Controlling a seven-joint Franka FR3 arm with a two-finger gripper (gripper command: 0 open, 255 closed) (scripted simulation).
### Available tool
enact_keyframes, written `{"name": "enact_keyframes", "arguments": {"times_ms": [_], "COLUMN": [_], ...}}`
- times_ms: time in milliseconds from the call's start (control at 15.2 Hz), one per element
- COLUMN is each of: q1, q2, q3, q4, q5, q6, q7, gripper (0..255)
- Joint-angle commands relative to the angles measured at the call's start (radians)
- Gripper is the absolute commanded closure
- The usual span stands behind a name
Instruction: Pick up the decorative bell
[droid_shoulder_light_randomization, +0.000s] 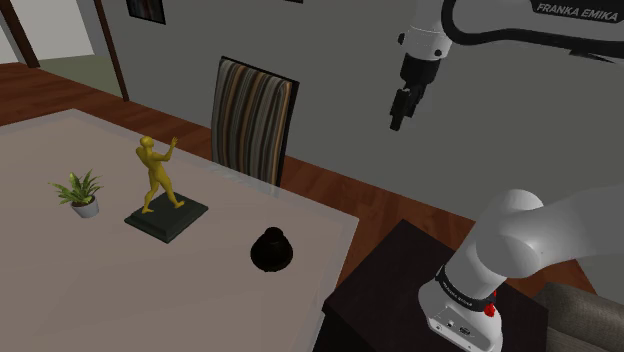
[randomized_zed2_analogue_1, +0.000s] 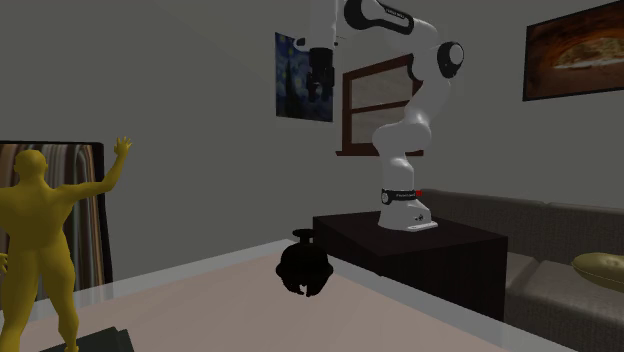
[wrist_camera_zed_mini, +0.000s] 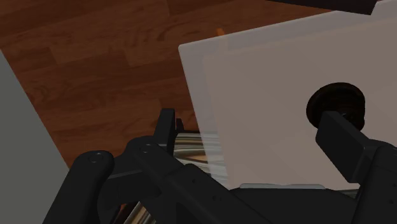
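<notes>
Pale table (droid_shoulder_light_randomization: 60, 160), white arm (droid_shoulder_light_randomization: 520, 240) raised high.
A striped chair (droid_shoulder_light_randomization: 250, 115) stands behind it; on it, a yellow figurine (droid_shoulder_light_randomization: 155, 175), the black bell (droid_shoulder_light_randomization: 271, 250) near the corner by the stand (droid_shoulder_light_randomization: 400, 290), and a small plant (droid_shoulder_light_randomization: 80, 192). The gripper (droid_shoulder_light_randomization: 398, 122) hangs well above, jaws apart, empty.

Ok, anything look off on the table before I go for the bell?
Nothing stands out. The bell sits upright on the table, near the edge by the stand; the figurine and potted plant stand upright too. Nothing spilled or broken.
</notes>
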Motion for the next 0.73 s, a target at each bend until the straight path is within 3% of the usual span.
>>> {"name": "enact_keyframes", "arguments": {"times_ms": [0,660], "q1": [0.0,0.05], "q2": [0.0,0.108], "q3": [0.0,0.133], "q4": [0.0,-0.173], "q5": [0.0,0.08], "q6": [0.0,0.284], "q7": [0.0,0.184], "gripper": [0,0]}}
